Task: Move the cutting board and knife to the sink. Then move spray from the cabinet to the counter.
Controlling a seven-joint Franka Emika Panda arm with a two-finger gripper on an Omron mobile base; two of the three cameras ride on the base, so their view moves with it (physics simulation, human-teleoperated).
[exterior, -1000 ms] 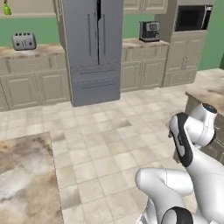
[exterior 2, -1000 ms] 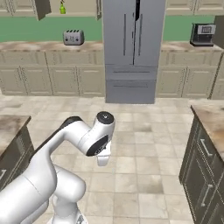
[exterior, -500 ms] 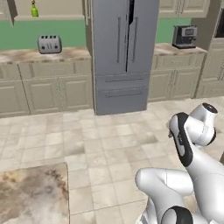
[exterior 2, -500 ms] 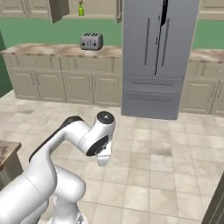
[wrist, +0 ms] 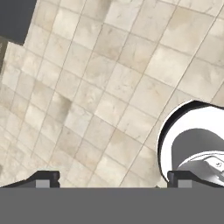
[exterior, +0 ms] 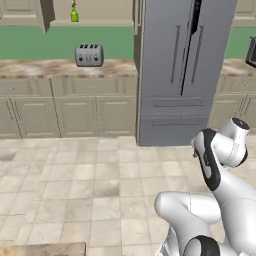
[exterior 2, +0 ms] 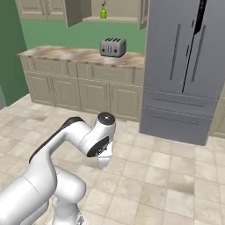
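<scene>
The green spray stands on the shelf of the open beige cabinet, high on the far wall above the counter. From the other side the spray stands beside the cabinet's swung-open door, over the marbled counter. My arm is folded close to the base, far from that wall. My gripper points down at the tiled floor, open, with nothing between its fingertips. The cutting board, the knife and the sink are out of view.
A silver toaster sits on the counter below the cabinet. A tall grey fridge stands to its right. Wide tiled floor lies between me and the low cabinets. A stone top's corner shows at the lower left.
The whole picture has shifted as the base moved: the toaster, the open cabinet and the fridge have slid right and grown larger. The arm keeps its folded pose, gripper still open.
</scene>
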